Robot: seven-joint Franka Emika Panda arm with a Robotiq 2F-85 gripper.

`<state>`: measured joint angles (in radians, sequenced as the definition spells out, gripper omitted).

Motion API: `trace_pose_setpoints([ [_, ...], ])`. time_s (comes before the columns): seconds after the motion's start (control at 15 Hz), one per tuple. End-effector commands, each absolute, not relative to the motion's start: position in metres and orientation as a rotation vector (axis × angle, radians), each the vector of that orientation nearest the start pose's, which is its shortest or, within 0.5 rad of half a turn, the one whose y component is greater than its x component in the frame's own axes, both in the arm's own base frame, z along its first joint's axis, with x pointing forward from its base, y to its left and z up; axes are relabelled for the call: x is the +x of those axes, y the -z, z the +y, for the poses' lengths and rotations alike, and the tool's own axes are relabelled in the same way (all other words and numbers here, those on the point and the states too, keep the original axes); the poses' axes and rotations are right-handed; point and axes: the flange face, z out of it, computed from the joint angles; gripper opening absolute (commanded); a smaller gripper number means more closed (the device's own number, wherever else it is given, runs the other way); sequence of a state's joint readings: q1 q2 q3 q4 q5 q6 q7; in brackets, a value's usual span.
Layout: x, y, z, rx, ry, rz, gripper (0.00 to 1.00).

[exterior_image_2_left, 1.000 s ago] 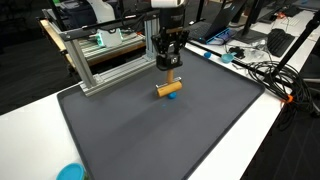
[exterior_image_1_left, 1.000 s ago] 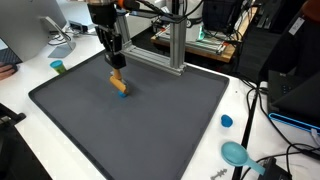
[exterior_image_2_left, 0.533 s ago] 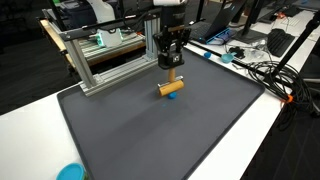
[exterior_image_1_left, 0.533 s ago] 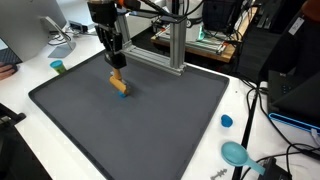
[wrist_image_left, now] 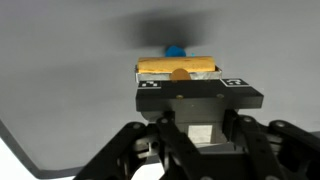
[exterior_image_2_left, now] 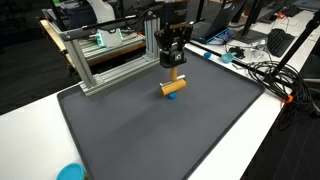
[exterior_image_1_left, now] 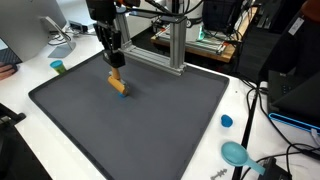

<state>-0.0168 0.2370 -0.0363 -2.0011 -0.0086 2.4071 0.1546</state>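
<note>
My gripper (exterior_image_1_left: pixel 116 70) hangs over the far part of a dark grey mat (exterior_image_1_left: pixel 150 120), also seen in the other exterior view (exterior_image_2_left: pixel 174 70). It is shut on a short tan wooden piece (exterior_image_1_left: pixel 117 84) (exterior_image_2_left: pixel 174 86) with a small blue lump on the mat under it. The piece hangs just above the mat (exterior_image_2_left: pixel 160 130). In the wrist view the gripper body (wrist_image_left: pixel 198 100) fills the lower half. The wooden piece (wrist_image_left: pixel 178 68) and the blue lump (wrist_image_left: pixel 175 50) show just beyond it, with a shadow on the mat further out. The fingertips themselves are hidden.
An aluminium frame (exterior_image_1_left: pixel 176 45) (exterior_image_2_left: pixel 100 60) stands at the mat's far edge, close to the gripper. A blue cap (exterior_image_1_left: pixel 227 121) and a teal scoop (exterior_image_1_left: pixel 236 153) lie on the white table, a teal cup (exterior_image_1_left: pixel 58 67) stands beside the mat. Cables (exterior_image_2_left: pixel 265 70) trail alongside.
The gripper and the wooden piece have shifted slightly sideways over the mat. The grip is unchanged.
</note>
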Motion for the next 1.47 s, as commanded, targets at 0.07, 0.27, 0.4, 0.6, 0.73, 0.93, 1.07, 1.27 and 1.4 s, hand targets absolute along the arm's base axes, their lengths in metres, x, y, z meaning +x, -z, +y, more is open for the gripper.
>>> trace_pose_setpoints([
  [0.07,0.618,-0.356,-0.035,-3.089,0.258,0.341,0.22],
  [0.27,0.619,-0.347,-0.036,-3.078,0.249,0.355,0.22],
  [0.4,0.62,-0.342,-0.037,-3.077,0.23,0.363,0.22],
  [0.6,0.623,-0.337,-0.042,-3.076,0.245,0.392,0.22],
  [0.73,0.625,-0.334,-0.046,-3.076,0.238,0.406,0.22],
  [0.93,0.627,-0.322,-0.046,-3.082,0.176,0.403,0.22],
  [1.07,0.628,-0.314,-0.043,-3.079,0.14,0.392,0.22],
  [1.27,0.629,-0.308,-0.041,-3.078,0.098,0.385,0.22],
  [1.4,0.629,-0.308,-0.041,-3.076,0.081,0.379,0.22],
])
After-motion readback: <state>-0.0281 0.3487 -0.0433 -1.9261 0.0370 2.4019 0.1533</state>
